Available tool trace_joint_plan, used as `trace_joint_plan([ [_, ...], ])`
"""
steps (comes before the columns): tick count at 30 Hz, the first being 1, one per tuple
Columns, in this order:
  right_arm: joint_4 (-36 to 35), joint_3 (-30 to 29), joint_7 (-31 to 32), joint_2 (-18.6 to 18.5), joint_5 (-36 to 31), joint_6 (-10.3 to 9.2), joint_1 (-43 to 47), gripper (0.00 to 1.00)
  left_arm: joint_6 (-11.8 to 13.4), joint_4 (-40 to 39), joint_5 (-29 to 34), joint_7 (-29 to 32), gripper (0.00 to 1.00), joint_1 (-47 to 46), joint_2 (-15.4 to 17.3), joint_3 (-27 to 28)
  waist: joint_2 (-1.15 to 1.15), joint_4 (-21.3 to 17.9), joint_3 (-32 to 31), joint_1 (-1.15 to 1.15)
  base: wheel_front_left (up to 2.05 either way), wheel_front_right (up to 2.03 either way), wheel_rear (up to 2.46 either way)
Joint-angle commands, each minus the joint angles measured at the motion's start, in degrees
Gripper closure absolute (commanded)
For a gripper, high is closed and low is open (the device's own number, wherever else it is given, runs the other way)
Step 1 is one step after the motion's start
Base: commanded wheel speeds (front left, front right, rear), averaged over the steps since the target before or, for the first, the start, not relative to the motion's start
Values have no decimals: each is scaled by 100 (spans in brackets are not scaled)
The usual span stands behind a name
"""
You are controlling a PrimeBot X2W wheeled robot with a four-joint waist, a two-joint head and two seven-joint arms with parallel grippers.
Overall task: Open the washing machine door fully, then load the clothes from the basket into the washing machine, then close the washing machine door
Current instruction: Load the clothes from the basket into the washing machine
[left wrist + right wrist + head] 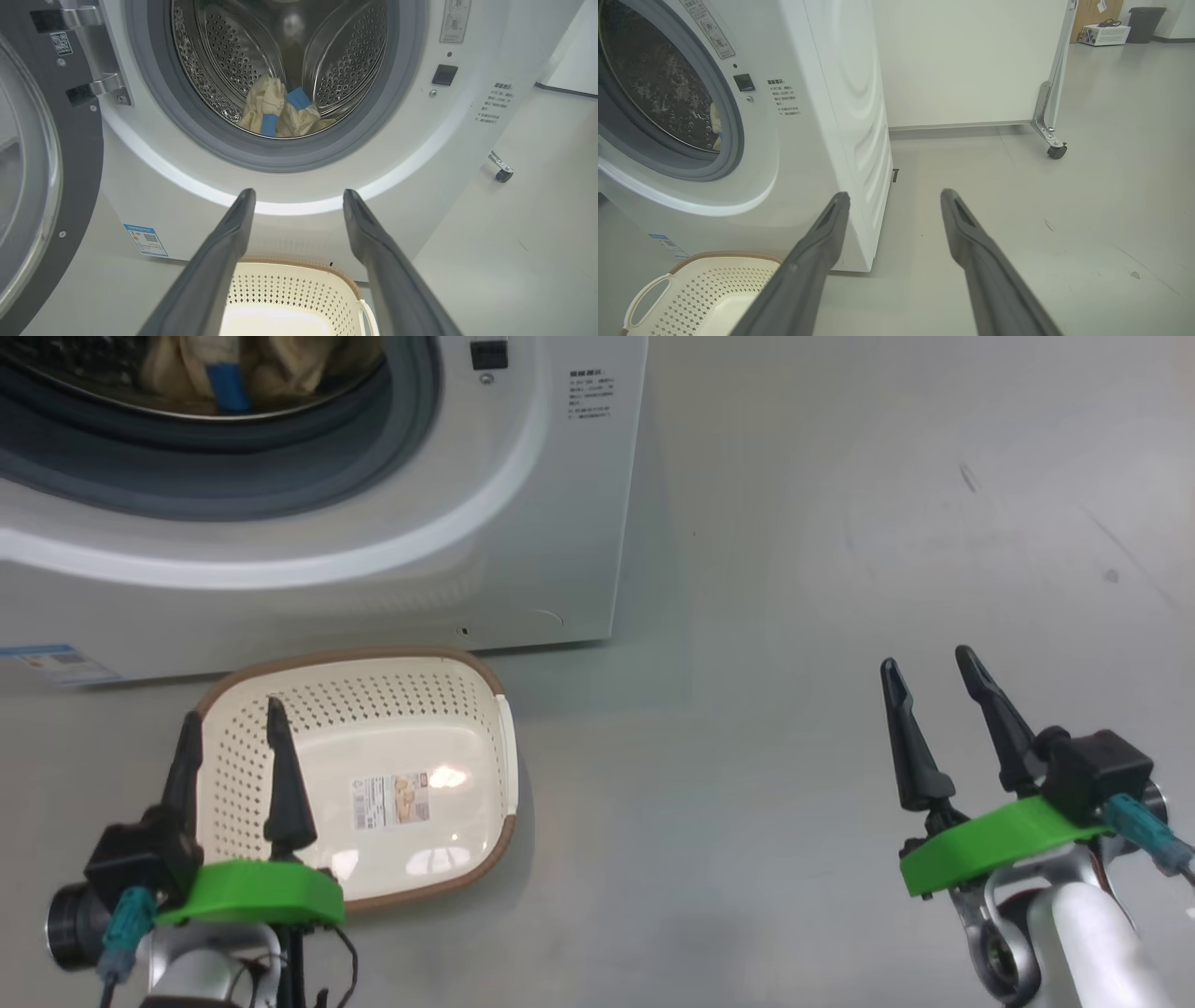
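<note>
- Nearest, at 7 o'clock in the head view, are my left jaws. Their two dark fingers [285, 775] stand parted with nothing between them, hanging over the near left part of the basket [401, 705].
- At 4 o'clock in the same view are my right jaws, also parted and empty. They hang over bare grey floor [747, 803], well apart from the basket.
- The basket sits on the floor just in front of the machine, between 7 and 8 o'clock in the head view. It is cream with a brown rim. The label sticker [390, 800] on its bottom is plain to see and no fabric lies in it, so it looks emptied.
- At 9 o'clock in the left wrist view is the washing machine door [28, 186], a dark ring around clear glass. It is swung wide on its steel hinges [105, 86], well clear of the opening.
- The washing machine [523, 523] is a big white front-loader. It takes up 10 to 12 o'clock in the head view, its round mouth ringed by a grey gasket [224, 144].
- Farthest in, at 12 o'clock in the left wrist view, the clothes [280, 114] lie in a cream-yellow heap with blue trim. They rest on the bottom of the steel drum [345, 60], behind the gasket.
- As I judge it, opening the door and loading the clothes are done. What is left is to swing the door shut, and neither pair of jaws is touching it yet.
</note>
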Motion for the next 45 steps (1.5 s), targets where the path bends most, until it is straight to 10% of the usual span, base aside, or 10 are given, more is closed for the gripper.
trace_joint_plan([
  [1,-264,112,61,-39,-62,21,80,0,498,-144,105,-37,0,55,43,172,-1,83,-283,1,0,0,0],
  [45,-1189,192,881,-39,-175,21,1128,0,486,-302,386,39,0,968,-119,-194,-1,255,-1327,1,0,0,0],
])
